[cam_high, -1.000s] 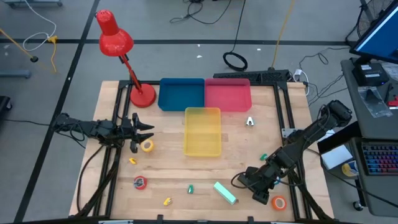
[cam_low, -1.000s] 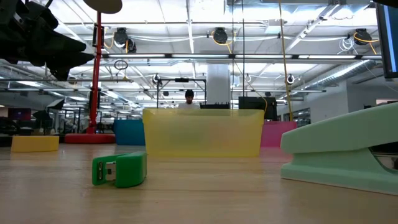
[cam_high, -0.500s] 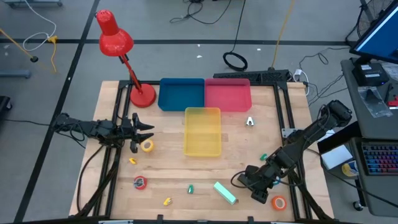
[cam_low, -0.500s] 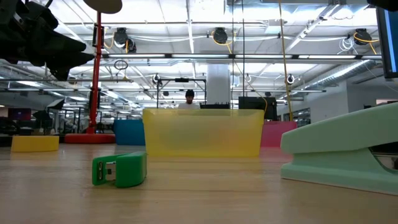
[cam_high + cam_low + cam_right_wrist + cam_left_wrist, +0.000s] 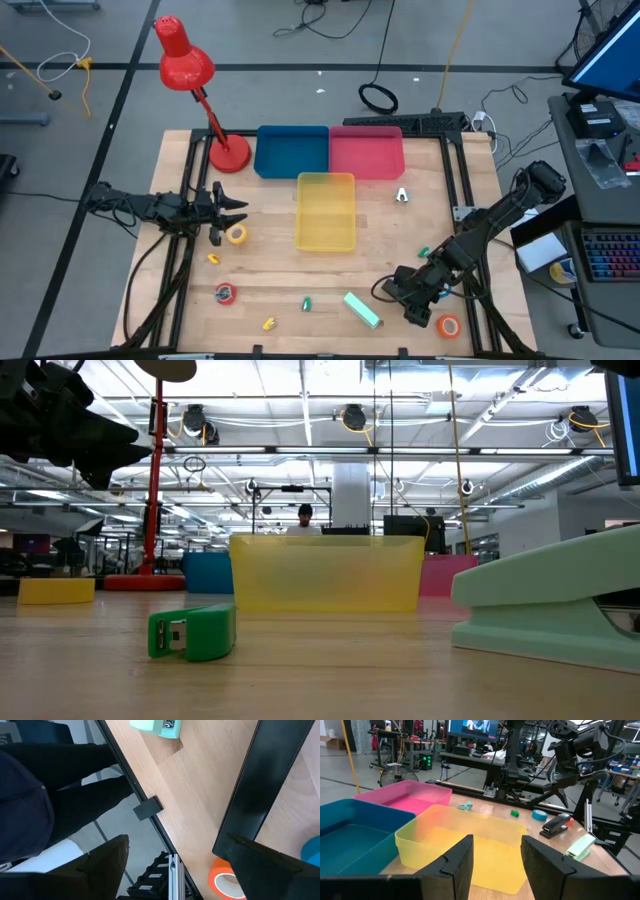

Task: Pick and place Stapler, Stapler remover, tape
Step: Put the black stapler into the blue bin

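Note:
My left gripper (image 5: pixel 236 209) is open and empty above the table's left part, just beyond a yellow tape roll (image 5: pixel 237 234). My right gripper (image 5: pixel 388 290) is open and low over the near right part. A black stapler (image 5: pixel 555 825) lies under that arm; in the right wrist view its long black body (image 5: pixel 255 785) runs between the fingers, next to one finger (image 5: pixel 270 870). A mint stapler (image 5: pixel 362 310) lies flat near the front edge. An orange tape roll (image 5: pixel 449 325), a red one (image 5: pixel 225 293) and a blue one (image 5: pixel 539 815) lie on the wood. A small pale stapler remover (image 5: pixel 401 195) lies right of the yellow bin. My right gripper has the black stapler's body (image 5: pixel 240 820) close beside the inner side of one finger. I cannot tell whether it touches it. The other finger (image 5: pixel 100 870) stands well apart from the stapler.
A yellow bin (image 5: pixel 325 211) stands mid-table, with a blue bin (image 5: pixel 291 151) and a pink bin (image 5: pixel 367 151) behind it. A red desk lamp (image 5: pixel 228 153) stands at the far left. Small green (image 5: pixel 307 302) and yellow (image 5: pixel 268 323) pieces lie near the front edge. A person's legs (image 5: pixel 30 810) show beyond it.

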{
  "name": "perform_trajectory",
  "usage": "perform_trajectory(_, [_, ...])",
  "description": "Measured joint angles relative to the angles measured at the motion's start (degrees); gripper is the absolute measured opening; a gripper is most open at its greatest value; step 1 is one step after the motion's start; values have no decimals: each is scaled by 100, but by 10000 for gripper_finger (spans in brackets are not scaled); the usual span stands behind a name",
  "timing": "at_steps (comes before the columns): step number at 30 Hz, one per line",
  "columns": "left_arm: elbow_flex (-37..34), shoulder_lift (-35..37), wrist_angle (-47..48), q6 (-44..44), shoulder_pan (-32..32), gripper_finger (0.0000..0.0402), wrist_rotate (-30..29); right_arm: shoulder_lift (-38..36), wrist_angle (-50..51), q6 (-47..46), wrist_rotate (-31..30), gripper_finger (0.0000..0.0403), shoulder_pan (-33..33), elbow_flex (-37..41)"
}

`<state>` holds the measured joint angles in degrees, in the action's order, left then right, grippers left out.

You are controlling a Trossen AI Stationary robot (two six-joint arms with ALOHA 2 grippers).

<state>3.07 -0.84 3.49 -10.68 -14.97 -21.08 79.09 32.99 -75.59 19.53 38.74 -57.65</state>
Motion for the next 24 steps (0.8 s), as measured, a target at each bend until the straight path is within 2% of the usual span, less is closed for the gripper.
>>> perform_trajectory(7, [0, -2, 2, -2, 1, 166, 0, 0, -186, 12, 0, 335, -12, 0])
perform_trajectory(14, [0, -2, 4, 50, 0, 166, 0, 0, 813, -527, -37, 331, 6, 0])
perform_trajectory(24, [0, 0, 2, 136, -1, 166, 0, 15, 1035, -1093, -646, 331, 286, 0])
